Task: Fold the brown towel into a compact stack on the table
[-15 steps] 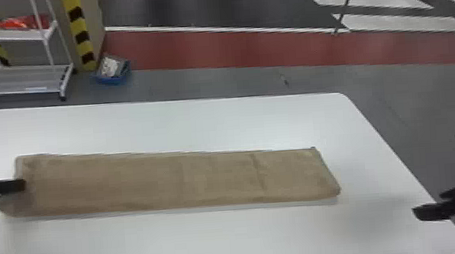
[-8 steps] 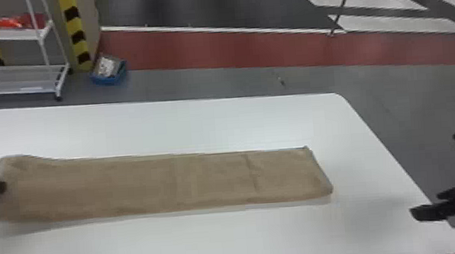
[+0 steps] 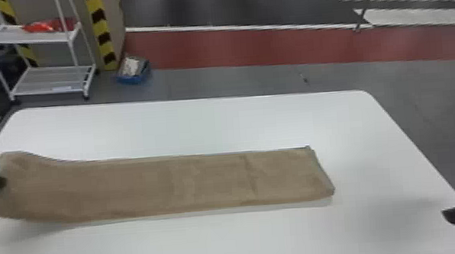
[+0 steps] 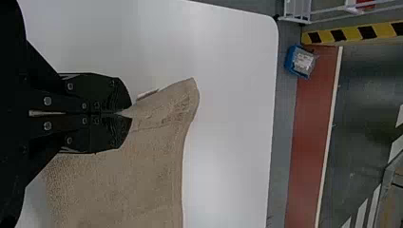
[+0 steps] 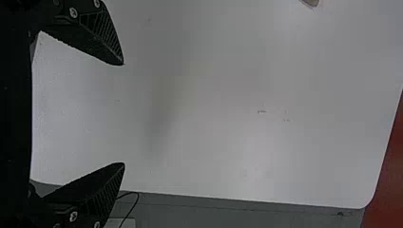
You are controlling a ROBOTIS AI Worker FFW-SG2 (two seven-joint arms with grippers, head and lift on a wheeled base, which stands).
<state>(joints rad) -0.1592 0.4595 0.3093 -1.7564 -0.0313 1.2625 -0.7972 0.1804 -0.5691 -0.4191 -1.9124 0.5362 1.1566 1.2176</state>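
The brown towel (image 3: 139,188) lies as a long, narrow strip on the table (image 3: 208,244), its left end lifted off the surface and the rest flat. It looks light, soft and limp, with enough nap not to slip easily from a pinch and nothing in it to break; the layers could, however, shear apart or sag if only one spot carries them. The left gripper (image 4: 129,114) is at the towel's left end, its fingers clenched on the cloth partway along that short edge. The right gripper (image 5: 123,114) waits well apart from the towel's right end, fingers spread, grasping nothing. For the next fold, the middle of a short end, with every layer pinched together, seems the best hold; a faint crosswise crease (image 3: 250,174) nearer the right end might serve as a fold line. A small pale tab (image 4: 148,93) peeks out at the towel's held end, beside the fingers. Compared with the earlier frames, that end has risen, with a broader shadow beneath it, and the whole strip has slid leftward over the table, drawn along by the left gripper, while the right gripper has stayed put.
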